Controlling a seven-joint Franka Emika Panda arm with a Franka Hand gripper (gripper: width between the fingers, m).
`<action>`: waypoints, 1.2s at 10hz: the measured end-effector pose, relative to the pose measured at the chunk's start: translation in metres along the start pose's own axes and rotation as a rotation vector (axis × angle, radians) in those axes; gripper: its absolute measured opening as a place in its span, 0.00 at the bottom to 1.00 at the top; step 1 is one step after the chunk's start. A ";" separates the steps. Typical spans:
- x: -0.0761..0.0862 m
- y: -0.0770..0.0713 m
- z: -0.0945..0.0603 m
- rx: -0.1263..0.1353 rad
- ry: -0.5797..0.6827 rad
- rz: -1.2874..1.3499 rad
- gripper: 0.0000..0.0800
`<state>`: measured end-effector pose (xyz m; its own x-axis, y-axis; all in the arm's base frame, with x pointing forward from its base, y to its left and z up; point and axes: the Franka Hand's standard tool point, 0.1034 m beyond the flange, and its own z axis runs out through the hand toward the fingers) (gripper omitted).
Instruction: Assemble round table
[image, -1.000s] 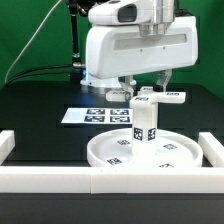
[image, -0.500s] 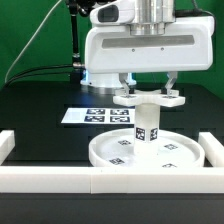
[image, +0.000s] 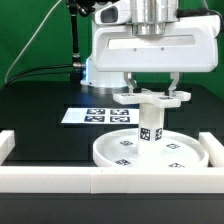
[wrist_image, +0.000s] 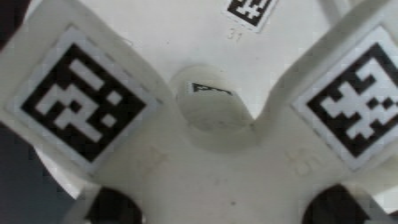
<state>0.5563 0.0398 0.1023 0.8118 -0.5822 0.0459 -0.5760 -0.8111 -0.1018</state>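
The large white rimmed disc (image: 150, 152) lies on the black table near the front rail. The short thick post (image: 149, 124) stands upright on its middle, with tags on its sides. My gripper (image: 150, 97) is shut on the white cross-shaped piece (image: 152, 97) and holds it level right at the post's top. In the wrist view the cross-shaped piece (wrist_image: 205, 110) fills the frame, with tags on its arms, and my dark fingertips (wrist_image: 114, 207) show at both sides of it. The joint between cross and post is hidden.
The marker board (image: 98, 115) lies flat behind the disc at the exterior view's left. White border rails (image: 60, 180) run along the front and both sides. The arm's big white body (image: 150, 45) hangs over the disc.
My gripper has carried the cross-shaped piece toward the exterior view's right and turned it, so it now sits centred over the post. The disc and post have shifted slightly to the exterior view's right.
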 end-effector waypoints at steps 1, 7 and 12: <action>0.000 0.000 0.000 0.001 -0.001 0.034 0.55; -0.001 0.002 0.001 0.042 -0.022 0.623 0.55; -0.001 0.002 0.001 0.044 -0.030 0.977 0.55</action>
<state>0.5547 0.0387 0.1006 -0.0189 -0.9945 -0.1034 -0.9924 0.0312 -0.1187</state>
